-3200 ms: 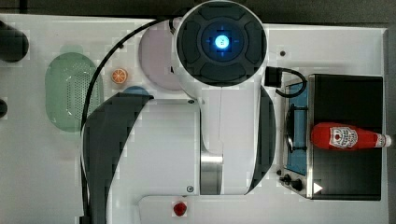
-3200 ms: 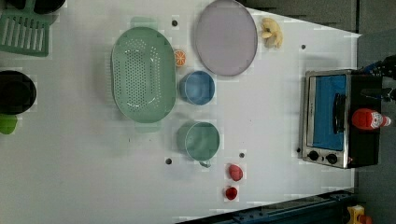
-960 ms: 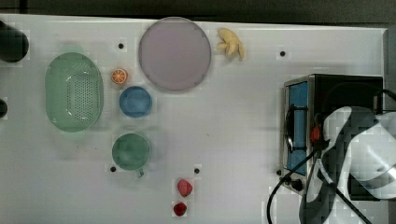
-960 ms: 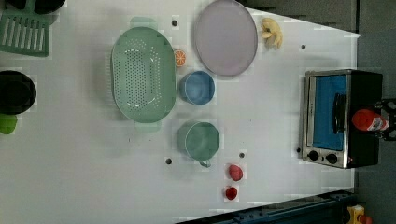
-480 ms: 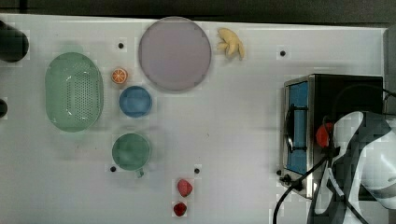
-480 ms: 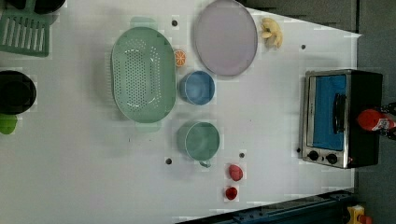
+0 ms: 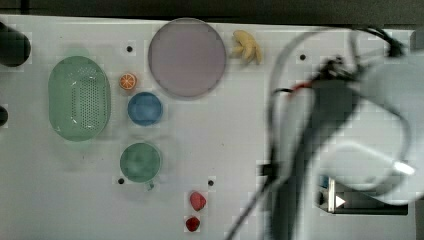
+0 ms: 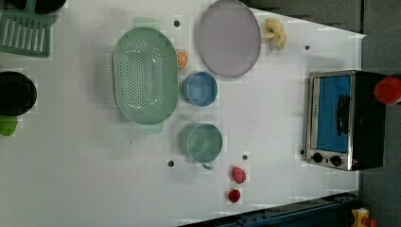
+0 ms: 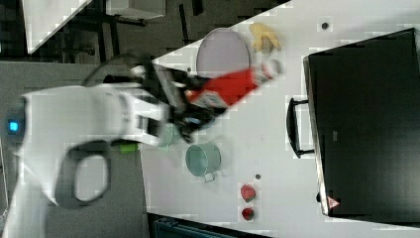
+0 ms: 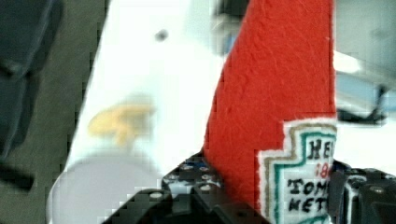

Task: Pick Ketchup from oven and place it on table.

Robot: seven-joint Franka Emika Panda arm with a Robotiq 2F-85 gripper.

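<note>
In the right view, the Ketchup (image 9: pixel 228 87) is seen held aloft above the counter (image 9: pixel 267 148), its lower body pinched between the jaws of the gripper (image 9: pixel 195 106), its cap pointing toward the oven (image 9: pixel 366 124). In the wrist view the red bottle (image 10: pixel 275 93) is seen clamped at the label end, with dark jaw parts on either side of it. It is judged to be clear of the oven and not yet set down.

A slip is judged the main risk: the bottle looks soft-sided and is held near one end, so a quick swing could let it pivot or slide out. A tilted release could also let it topple and roll on the counter.

Taken left to right in the top view, the counter (image 7: pixel 240 150) carries a green colander (image 7: pixel 79 98), an orange slice (image 7: pixel 127 81), a blue bowl (image 7: pixel 145 108) and a green cup (image 7: pixel 140 162) below it. A lilac plate (image 7: pixel 187 57) lies next, then two red strawberry pieces (image 7: pixel 197 201) near the lower edge and a banana bunch (image 7: pixel 247 46) near the upper. The open stretch between the cup and the oven is judged the safest landing spot. The plate and banana bunch lie close under the bottle in the right view and could be struck if it were lowered there.
</note>
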